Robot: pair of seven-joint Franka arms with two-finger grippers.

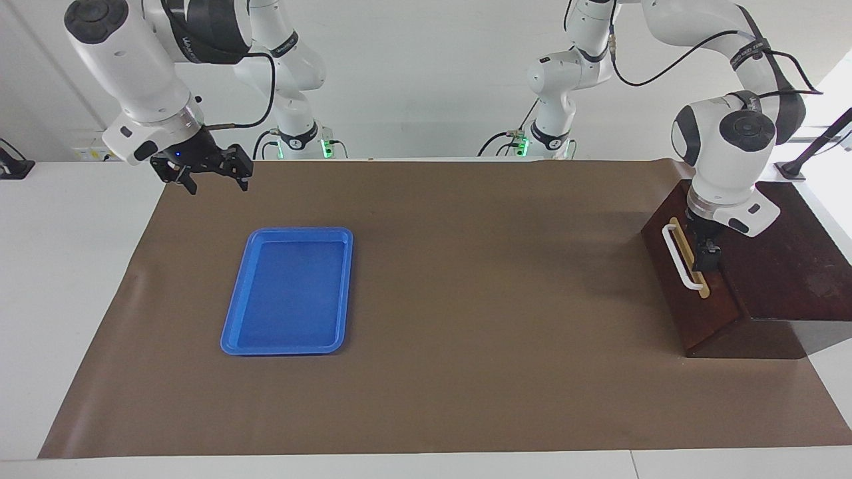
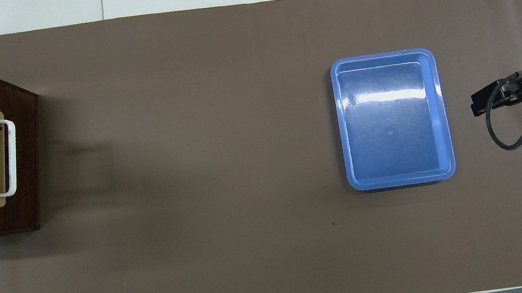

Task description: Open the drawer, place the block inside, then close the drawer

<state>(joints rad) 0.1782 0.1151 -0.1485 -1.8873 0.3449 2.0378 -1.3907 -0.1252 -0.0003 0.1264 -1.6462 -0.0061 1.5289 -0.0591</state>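
The dark wooden drawer [image 1: 671, 293] sits pushed in flush with its box at the left arm's end of the table. Its white bar handle [image 1: 681, 258] lies on a tan strip. It also shows in the overhead view [image 2: 26, 145]. My left gripper [image 1: 707, 257] points down at the top edge of the drawer front, right beside the handle [image 2: 13, 157]. My right gripper [image 1: 216, 183] hangs open and empty above the right arm's end of the table and waits there. The yellow block is not in view.
A flat blue tray [image 1: 233, 332] lies empty on the brown mat [image 1: 466, 299] toward the right arm's end; it also shows in the overhead view [image 2: 344, 126]. The dark box [image 1: 792, 266] stands at the mat's edge.
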